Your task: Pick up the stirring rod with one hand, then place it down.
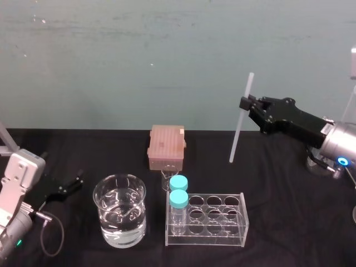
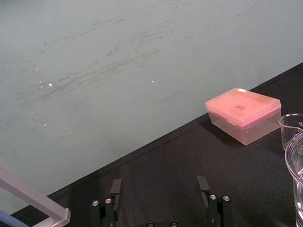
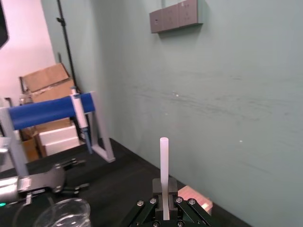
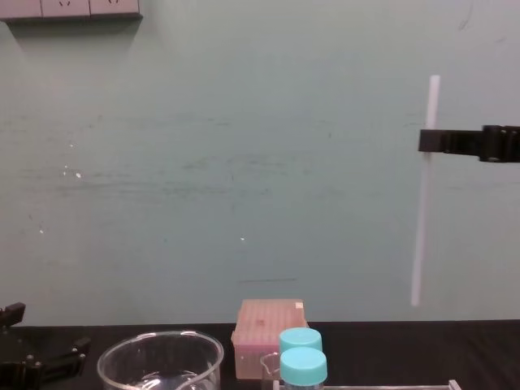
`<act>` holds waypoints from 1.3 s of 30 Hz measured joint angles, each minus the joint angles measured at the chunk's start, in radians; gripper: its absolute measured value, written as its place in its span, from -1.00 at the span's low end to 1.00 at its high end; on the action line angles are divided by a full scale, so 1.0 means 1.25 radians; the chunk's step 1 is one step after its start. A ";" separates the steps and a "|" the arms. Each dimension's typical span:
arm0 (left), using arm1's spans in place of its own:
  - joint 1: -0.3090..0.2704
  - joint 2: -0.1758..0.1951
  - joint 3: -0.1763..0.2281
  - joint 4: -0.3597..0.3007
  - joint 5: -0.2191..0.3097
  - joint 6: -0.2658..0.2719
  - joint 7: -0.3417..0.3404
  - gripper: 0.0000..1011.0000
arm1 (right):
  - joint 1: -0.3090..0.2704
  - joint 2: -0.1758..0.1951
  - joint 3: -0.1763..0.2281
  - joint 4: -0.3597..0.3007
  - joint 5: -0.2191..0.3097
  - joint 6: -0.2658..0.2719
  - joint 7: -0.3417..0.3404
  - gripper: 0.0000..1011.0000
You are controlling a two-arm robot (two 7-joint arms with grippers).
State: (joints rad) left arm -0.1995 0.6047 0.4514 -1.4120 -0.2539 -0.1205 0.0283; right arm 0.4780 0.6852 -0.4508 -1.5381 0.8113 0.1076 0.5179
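Pale green wall point(image 1: 167, 55), scuffed w/ faint streaks, behind black table point(image 1: 278, 178). Grey socket strip point(image 4: 69, 8) high on wall. Cardboard boxes point(image 3: 45, 80) stacked in far corner.

Bare table point(image 1: 278, 186) beneath stirring rod point(image 1: 238, 133)

Items were counted as follows: one stirring rod point(image 1: 240, 119), two blue-capped bottles point(image 1: 178, 186), one clear rack point(image 1: 207, 240), one large beaker point(image 1: 120, 228), one pink box point(image 1: 166, 147), and two claws, namely left claw point(image 1: 77, 184) and right claw point(image 1: 243, 104).

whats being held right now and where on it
The right gripper holds the rod by its upper part; the left gripper holds nothing.
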 joint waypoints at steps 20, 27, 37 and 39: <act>0.000 0.000 0.000 0.000 0.000 0.000 0.000 0.99 | 0.054 -0.073 -0.006 0.081 -0.065 0.016 -0.012 -0.88; 0.000 0.000 0.000 0.000 0.000 0.000 0.000 0.99 | 0.047 -0.079 0.008 0.081 -0.069 0.033 -0.012 -0.88; 0.000 0.000 0.000 0.000 0.000 0.000 0.000 0.99 | 0.047 -0.078 0.007 0.080 -0.069 0.030 -0.012 -0.88; 0.000 0.000 0.000 0.000 0.000 0.000 0.000 0.99 | 0.047 -0.078 0.007 0.080 -0.068 0.030 -0.012 -0.88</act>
State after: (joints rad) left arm -0.1995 0.6047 0.4514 -1.4120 -0.2539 -0.1205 0.0283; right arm 0.5369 0.5882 -0.4422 -1.4380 0.7258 0.1448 0.5028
